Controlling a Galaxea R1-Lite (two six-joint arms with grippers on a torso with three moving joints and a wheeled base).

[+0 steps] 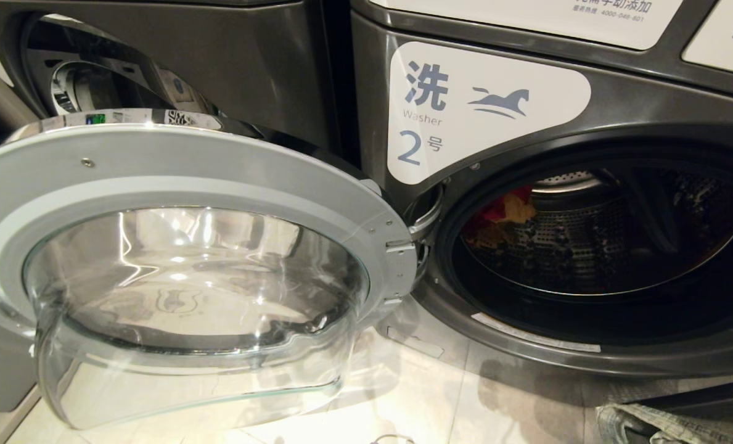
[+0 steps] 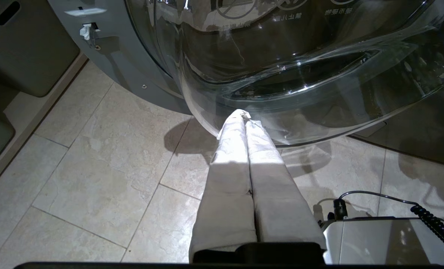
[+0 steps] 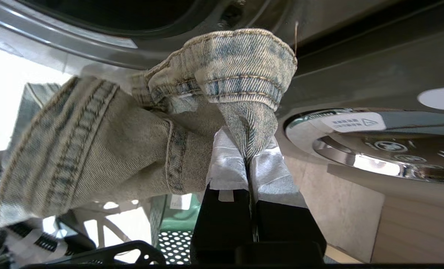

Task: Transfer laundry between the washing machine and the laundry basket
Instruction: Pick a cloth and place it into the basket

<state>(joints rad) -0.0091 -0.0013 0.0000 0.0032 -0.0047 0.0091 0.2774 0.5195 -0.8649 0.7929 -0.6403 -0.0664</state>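
The washing machine (image 1: 489, 105) marked "Washer 2" stands with its round glass door (image 1: 175, 179) swung wide to the left. Red and mustard-yellow laundry (image 1: 505, 213) lies at the left inside its dark drum. My right gripper (image 3: 248, 157) is shut on a fold of a faded blue denim garment (image 3: 95, 142), which hangs bunched in front of the machine's lower rim. Part of that denim shows at the head view's lower right (image 1: 662, 425). The green laundry basket (image 3: 177, 239) with round holes lies beneath the held denim. My left gripper (image 2: 244, 117) is shut and empty, just under the door's glass bowl (image 2: 319, 74).
A like machine (image 1: 156, 61) stands to the left behind the open door. A chrome-rimmed door of another machine (image 3: 375, 138) shows beside the right gripper. Grey bins sit on a pale ledge beside the tiled floor (image 2: 95, 168). The robot's white base with a coiled cable (image 2: 375, 239) is close by.
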